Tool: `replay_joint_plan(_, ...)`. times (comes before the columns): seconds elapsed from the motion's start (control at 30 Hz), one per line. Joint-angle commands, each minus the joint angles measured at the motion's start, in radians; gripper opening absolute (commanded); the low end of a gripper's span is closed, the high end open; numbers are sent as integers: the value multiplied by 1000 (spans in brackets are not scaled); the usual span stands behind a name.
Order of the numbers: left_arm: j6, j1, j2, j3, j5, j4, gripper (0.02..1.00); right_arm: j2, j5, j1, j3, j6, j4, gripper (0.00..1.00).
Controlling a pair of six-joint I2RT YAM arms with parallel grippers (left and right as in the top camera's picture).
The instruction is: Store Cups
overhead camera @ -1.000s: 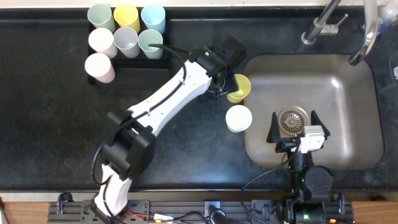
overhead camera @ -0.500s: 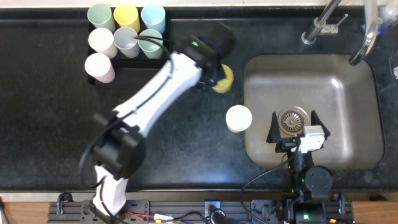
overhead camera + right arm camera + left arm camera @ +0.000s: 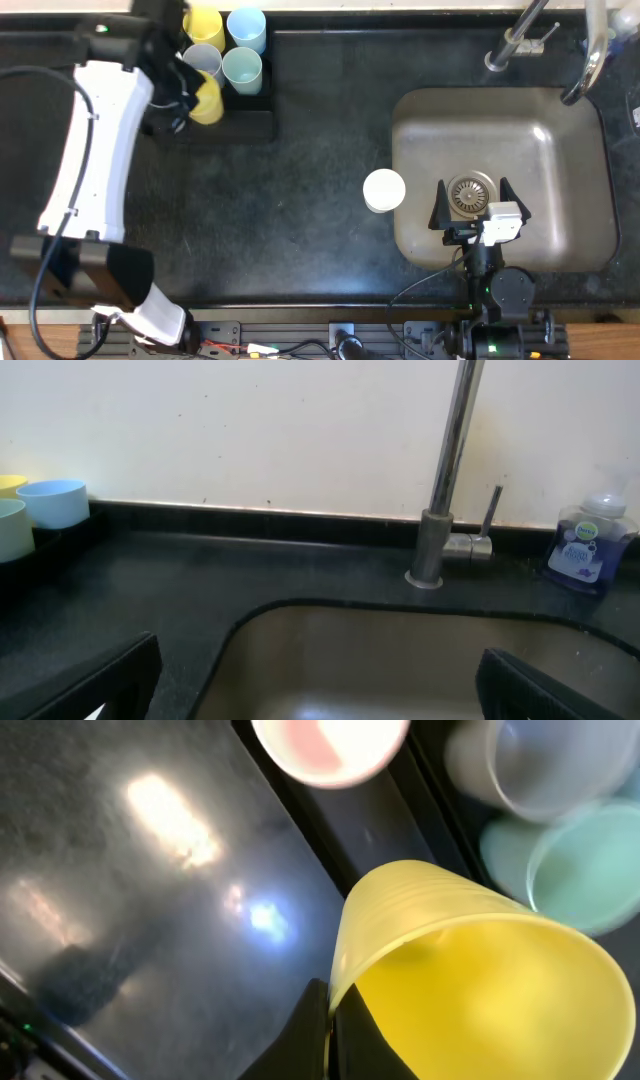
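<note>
1. Black counter, with the cup tray at back left and the sink at right.
2. My left gripper hangs over the tray, jaws clenched on a tilted yellow cup, near the pink cup. I judge this is the placing step; next I'd level the cup and lower it into a free slot.
3. Seven cups counted: held yellow cup, second yellow cup, pink cup, grey cup, mint cup, blue cup, and a white cup loose at the sink's edge.
4. Right gripper sits over the sink, jaws spread, empty.
</note>
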Motion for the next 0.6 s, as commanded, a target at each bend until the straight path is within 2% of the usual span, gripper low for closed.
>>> replay_joint_plan(0.03, -24, 38, 5, -131, 8, 86, 38, -7, -4, -6, -13, 8, 5, 998)
replay_joint_plan(0.27, -24, 59, 8, -230, 21, 226, 38, -7, -4, -6, -13, 8, 5, 998)
replay_joint_plan(0.6, -24, 68, 41, -233, 16, 272, 38, -7, -4, -6, -13, 8, 5, 996)
